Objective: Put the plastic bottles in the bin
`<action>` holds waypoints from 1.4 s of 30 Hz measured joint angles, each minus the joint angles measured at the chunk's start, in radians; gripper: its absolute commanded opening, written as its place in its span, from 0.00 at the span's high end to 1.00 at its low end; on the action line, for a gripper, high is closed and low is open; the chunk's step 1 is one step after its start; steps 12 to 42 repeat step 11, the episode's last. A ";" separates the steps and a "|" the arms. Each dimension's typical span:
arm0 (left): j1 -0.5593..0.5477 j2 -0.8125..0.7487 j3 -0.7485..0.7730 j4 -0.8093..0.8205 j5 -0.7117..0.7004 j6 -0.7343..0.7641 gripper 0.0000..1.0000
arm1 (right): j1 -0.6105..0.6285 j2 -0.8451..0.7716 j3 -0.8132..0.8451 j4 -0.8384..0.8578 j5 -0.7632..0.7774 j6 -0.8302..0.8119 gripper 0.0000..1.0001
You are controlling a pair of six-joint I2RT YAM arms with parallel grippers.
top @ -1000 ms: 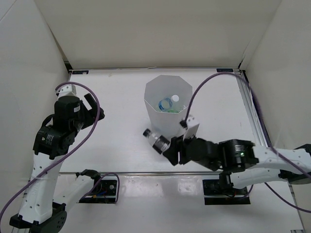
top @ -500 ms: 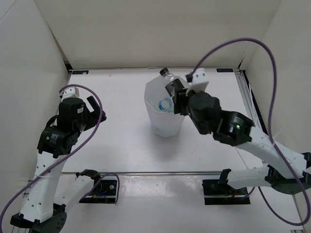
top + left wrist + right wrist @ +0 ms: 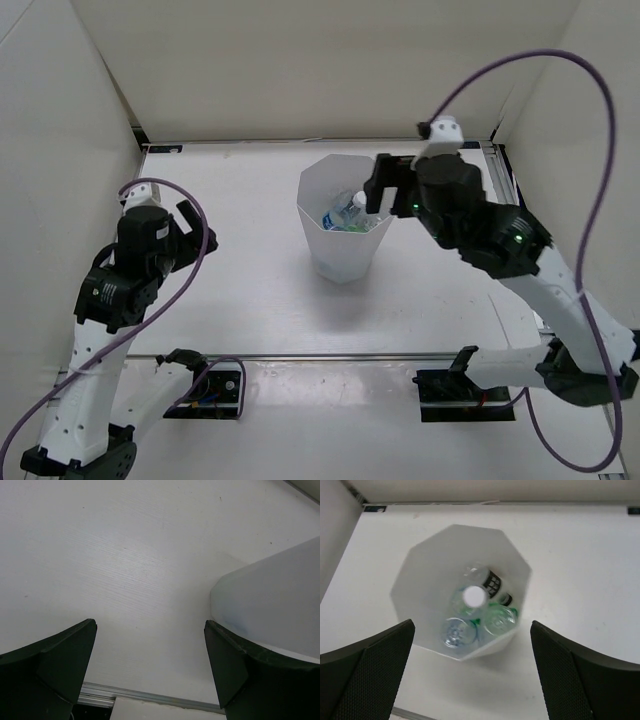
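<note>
Plastic bottles (image 3: 470,611) lie packed together at the bottom of the bin (image 3: 420,555), straight under my right tool (image 3: 471,630). That tool hangs released above the bin's mouth, its two dark fingers (image 3: 367,672) spread wide at the lower corners of the wrist view with nothing between them. Looking down between them, I make out a bottle with a white cap (image 3: 473,596) near the middle. A green bottle (image 3: 498,620) sits just beside it towards the near-right wall, and a clear bottle (image 3: 454,632) seen end-on sits just beside it on the left. A bottle with a dark patterned label (image 3: 492,581) lies behind them. I cannot tell whether another lies beneath these. The bin stands upright on the white table (image 3: 580,555), its many-sided rim open to the top.

From the overhead view, the right tool (image 3: 388,188) sits over the bin's right rim (image 3: 385,225), and the bottles (image 3: 345,215) show as blue and green inside it.

My left tool (image 3: 150,625) is released too, holding nothing. It is well apart from the bin on the left side of the table (image 3: 240,290). Between its fingers (image 3: 55,655) I see bare table and the bin's translucent wall (image 3: 270,605) on the right.
</note>
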 measured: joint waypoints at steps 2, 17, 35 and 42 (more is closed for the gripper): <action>0.000 -0.027 -0.029 0.008 -0.003 -0.004 0.00 | -0.065 -0.063 -0.026 -0.065 -0.038 0.066 0.00; 0.000 -0.090 -0.205 -0.015 -0.200 -0.075 0.00 | -0.318 -0.103 -0.131 -0.264 -0.496 0.118 0.00; 0.000 -0.090 -0.205 -0.015 -0.200 -0.075 0.00 | -0.318 -0.103 -0.131 -0.264 -0.496 0.118 0.00; 0.000 -0.090 -0.205 -0.015 -0.200 -0.075 0.00 | -0.318 -0.103 -0.131 -0.264 -0.496 0.118 0.00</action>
